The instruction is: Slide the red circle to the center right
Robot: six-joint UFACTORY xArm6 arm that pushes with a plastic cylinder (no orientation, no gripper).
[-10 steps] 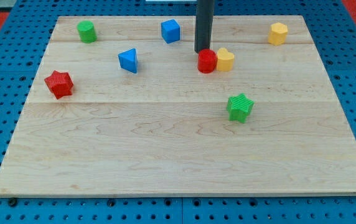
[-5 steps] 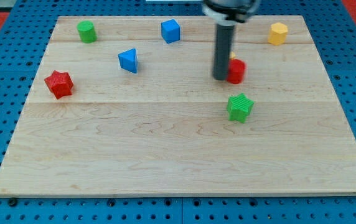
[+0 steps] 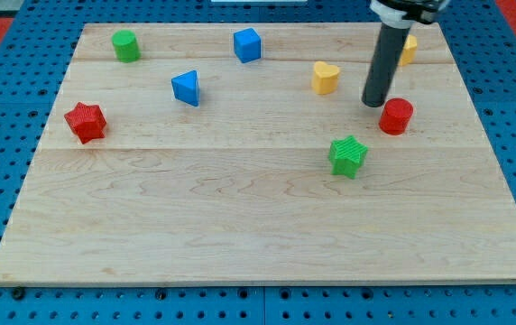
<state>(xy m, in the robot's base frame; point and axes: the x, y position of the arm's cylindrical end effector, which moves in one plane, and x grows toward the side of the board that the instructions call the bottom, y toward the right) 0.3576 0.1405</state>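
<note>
Camera view is showing my tip (image 3: pixel 374 105) sitting just beside the red circle (image 3: pixel 396 116), on its upper-left side; contact is looking likely, but I cannot tell for sure. No fingers here, just a bare rod, nothing gripped. Red circle is lying right of the green star (image 3: pixel 348 155), short of the board's (image 3: pixel 240 235) right edge. Judging progress: mostly done, a little more rightward pushing is remaining.

Rod: straight dark grey-black cylinder, smooth, matte with a faint sheen down one side — no markings or screws visible. Upper end goes into a wider collar, black with a white rim, cropped by the view's top. My tip (image 3: pixel 374 104) — flat-cut, same dark finish.
</note>
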